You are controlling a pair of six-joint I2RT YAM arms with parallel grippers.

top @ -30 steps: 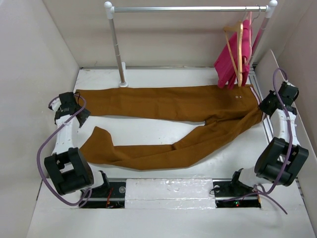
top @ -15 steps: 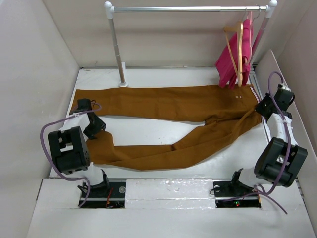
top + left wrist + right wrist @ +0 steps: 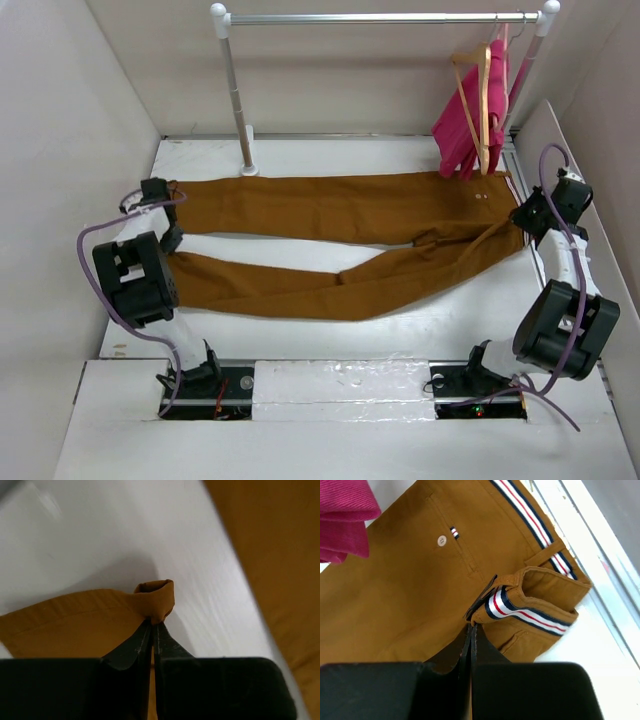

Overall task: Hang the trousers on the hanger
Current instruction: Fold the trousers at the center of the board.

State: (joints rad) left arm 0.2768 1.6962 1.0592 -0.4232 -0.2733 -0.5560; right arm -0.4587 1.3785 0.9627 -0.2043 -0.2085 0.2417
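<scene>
- The trousers (image 3: 340,210) lie left-right, waist at the right.
- The left gripper (image 3: 154,624) pinches a leg hem; the right gripper (image 3: 471,625) pinches the waistband.
- The near leg now lies straighter.

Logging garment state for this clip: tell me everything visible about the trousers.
The trousers are rust-brown cloth, spread flat on the white table, legs splayed leftward, waist at right. A light button and a red-white-navy striped inner waistband show. The left claw pinches the near leg's hem; the right claw pinches the waistband.

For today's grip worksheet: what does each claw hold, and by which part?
Left claw pinches the long rust-brown cloth trousers at a leg-end fold; right claw pinches their striped waistband.
</scene>
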